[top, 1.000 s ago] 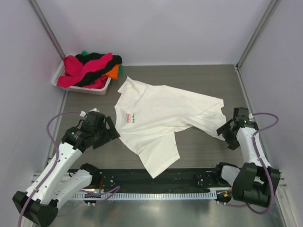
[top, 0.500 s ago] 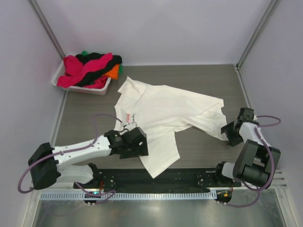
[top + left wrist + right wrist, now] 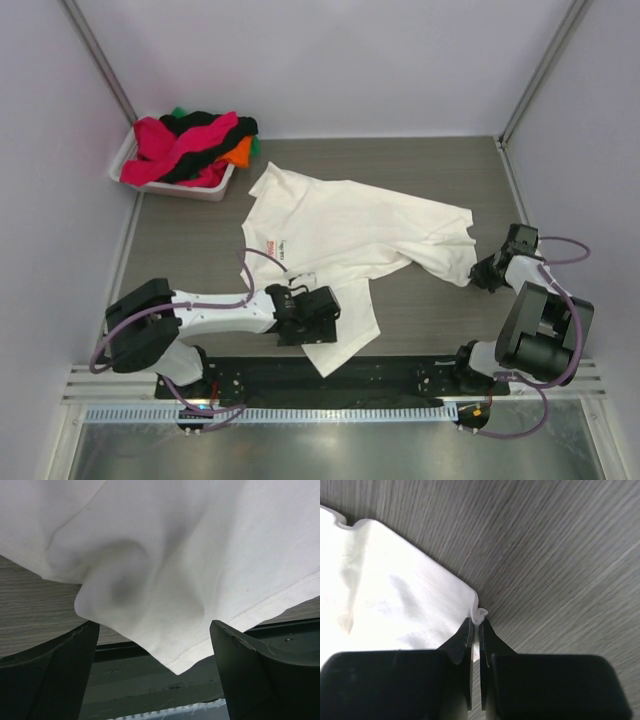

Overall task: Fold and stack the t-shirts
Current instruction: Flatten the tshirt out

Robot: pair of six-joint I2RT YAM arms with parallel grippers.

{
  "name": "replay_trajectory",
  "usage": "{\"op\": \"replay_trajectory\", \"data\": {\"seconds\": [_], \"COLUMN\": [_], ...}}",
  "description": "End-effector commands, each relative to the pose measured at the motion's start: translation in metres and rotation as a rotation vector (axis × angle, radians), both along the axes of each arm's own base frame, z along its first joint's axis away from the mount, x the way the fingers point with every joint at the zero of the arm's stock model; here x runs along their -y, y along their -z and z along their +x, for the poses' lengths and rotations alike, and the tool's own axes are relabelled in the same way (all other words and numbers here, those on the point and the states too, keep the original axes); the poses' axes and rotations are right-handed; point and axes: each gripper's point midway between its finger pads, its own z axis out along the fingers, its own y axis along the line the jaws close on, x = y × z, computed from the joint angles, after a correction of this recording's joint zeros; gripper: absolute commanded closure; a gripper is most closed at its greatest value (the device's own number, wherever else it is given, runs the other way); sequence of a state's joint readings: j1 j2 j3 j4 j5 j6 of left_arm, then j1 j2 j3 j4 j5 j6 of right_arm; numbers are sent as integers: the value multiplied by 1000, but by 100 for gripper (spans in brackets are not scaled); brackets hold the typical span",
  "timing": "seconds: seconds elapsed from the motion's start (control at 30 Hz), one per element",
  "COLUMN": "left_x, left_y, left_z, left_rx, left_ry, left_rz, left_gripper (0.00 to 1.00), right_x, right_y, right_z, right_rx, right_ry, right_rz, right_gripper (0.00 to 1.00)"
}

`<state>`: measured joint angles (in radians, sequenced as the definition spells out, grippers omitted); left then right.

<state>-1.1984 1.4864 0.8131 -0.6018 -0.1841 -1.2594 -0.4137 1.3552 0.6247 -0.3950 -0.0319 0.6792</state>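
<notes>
White tee (image 3: 350, 235) sprawled print-up on the surface (image 3: 420, 170), rumpled and not yet folded, with its small red chest print (image 3: 274, 249) just beyond the left claw (image 3: 322, 320). The near hem corner bunches up right between that claw's wide-spread fingers. Over at the right claw (image 3: 482, 274), a nub of the tee's edge is pinched between the tips. Far past the left claw, a magenta tee (image 3: 160, 150), a black tee (image 3: 215, 124), an orange tee (image 3: 238, 152) and a green tee (image 3: 178, 112) lie heaped in 1 tangled pile.
</notes>
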Motion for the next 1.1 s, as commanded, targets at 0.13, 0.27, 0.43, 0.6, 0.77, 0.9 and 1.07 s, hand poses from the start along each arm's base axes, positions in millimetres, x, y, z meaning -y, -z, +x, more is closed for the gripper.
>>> {"op": "replay_trajectory", "data": {"seconds": [0.13, 0.27, 0.43, 0.6, 0.77, 0.9, 1.07], "left_x": [21, 25, 18, 0, -30, -75, -107], "left_y": [8, 5, -21, -90, -216, -297, -411], "left_z": [7, 20, 32, 43, 64, 72, 76], "left_rx": [36, 99, 169, 258, 440, 583, 780], "left_ry": [-27, -30, -42, -58, -128, -179, -184], "left_rz": [0, 19, 45, 46, -43, -62, -237], "left_gripper": [26, 59, 100, 100, 100, 100, 100], "right_x": [-19, -22, -31, -35, -38, -38, -39], "right_y": [10, -4, -30, -79, -161, -241, -358], "right_z": [-8, -4, 0, 13, 27, 33, 21], "right_rx": [-13, 19, 79, 180, 337, 453, 642], "right_ry": [-56, -76, -102, -122, -134, -147, -118], "right_rz": [74, 85, 116, 122, 103, 61, -28], "right_gripper": [99, 99, 99, 99, 99, 99, 99]}}
